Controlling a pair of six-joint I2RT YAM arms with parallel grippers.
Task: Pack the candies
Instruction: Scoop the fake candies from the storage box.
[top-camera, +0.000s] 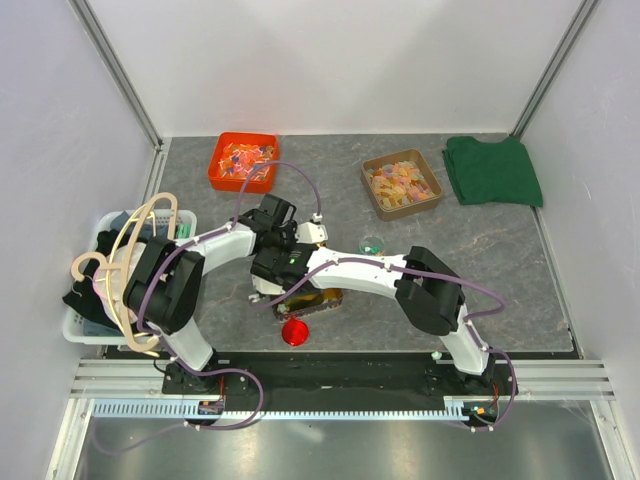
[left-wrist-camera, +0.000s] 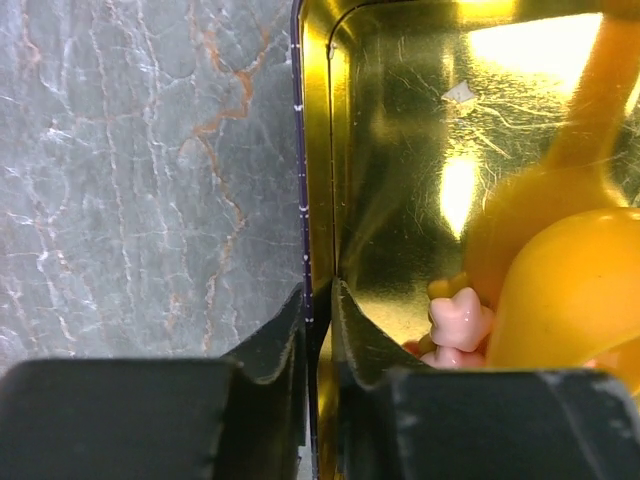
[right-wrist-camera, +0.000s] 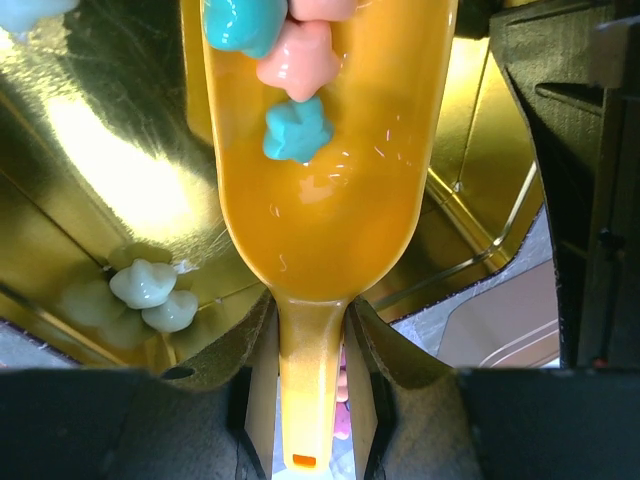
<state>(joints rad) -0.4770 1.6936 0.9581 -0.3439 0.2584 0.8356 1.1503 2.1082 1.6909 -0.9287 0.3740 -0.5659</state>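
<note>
scoop (right-wrist-camera: 320, 190) in fingers (right-wrist-camera: 228, 348), candies (right-wrist-camera: 297, 128) aboard — gold tin (right-wrist-camera: 100, 150)

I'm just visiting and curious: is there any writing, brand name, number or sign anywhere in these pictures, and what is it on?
No text can be read in any view.
The gold tin: bare shiny metal, no lettering.
The yellow scoop and candies: no markings.
The orange-red tray and brown tray: no labels show.
At the arm bases, small fittings: too small to read.

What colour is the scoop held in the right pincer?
The plastic scoop is glossy orange-yellow; the right wrist view shows it best.
</note>
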